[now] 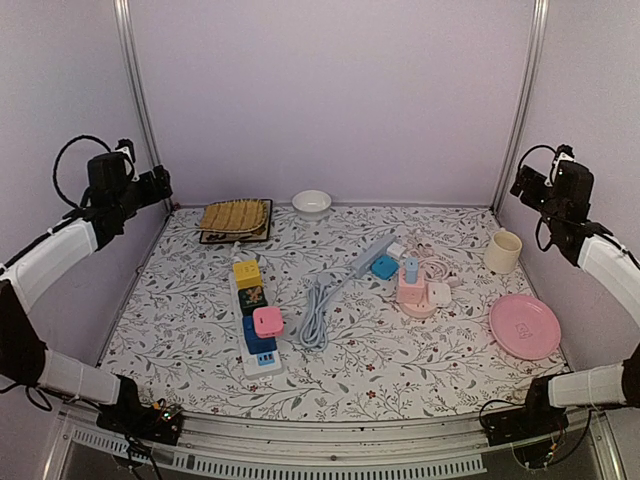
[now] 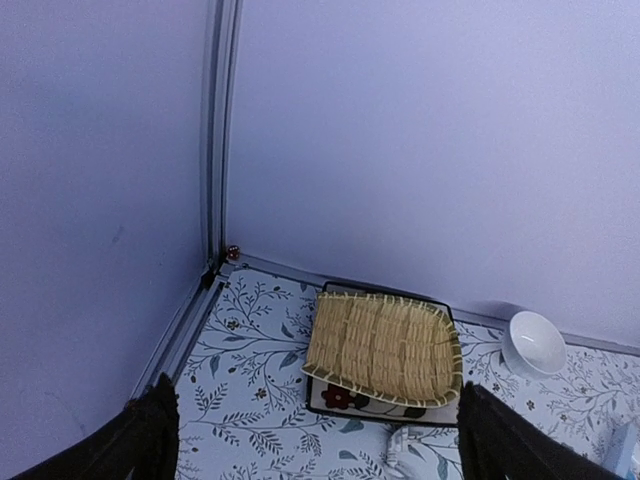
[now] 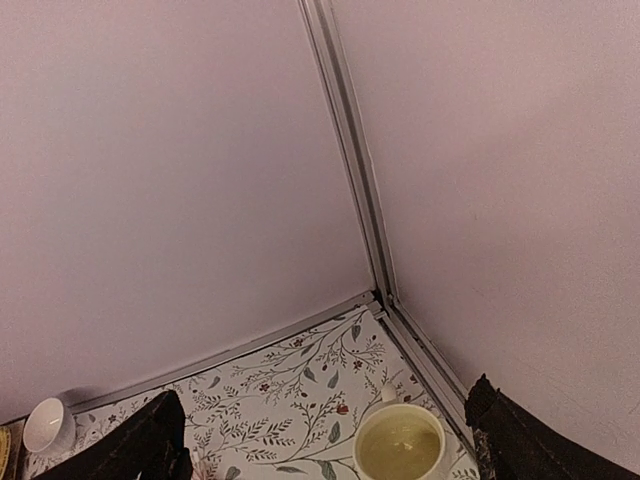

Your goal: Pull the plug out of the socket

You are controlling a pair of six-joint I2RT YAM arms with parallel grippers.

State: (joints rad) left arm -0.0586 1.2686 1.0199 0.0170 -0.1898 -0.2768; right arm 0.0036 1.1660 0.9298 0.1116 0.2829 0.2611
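Note:
A white power strip lies left of centre with yellow, dark green, pink and blue plugs in its sockets. A grey-blue strip further right carries a blue plug and a white one. A pink socket block holds a light-blue plug and a white plug. My left gripper hangs open high by the left wall. My right gripper hangs open high by the right wall. Neither touches anything.
A wicker basket lies on a floral tray at the back left, a white bowl beside it. A cream cup and a pink plate sit at the right. A grey cable coils mid-table.

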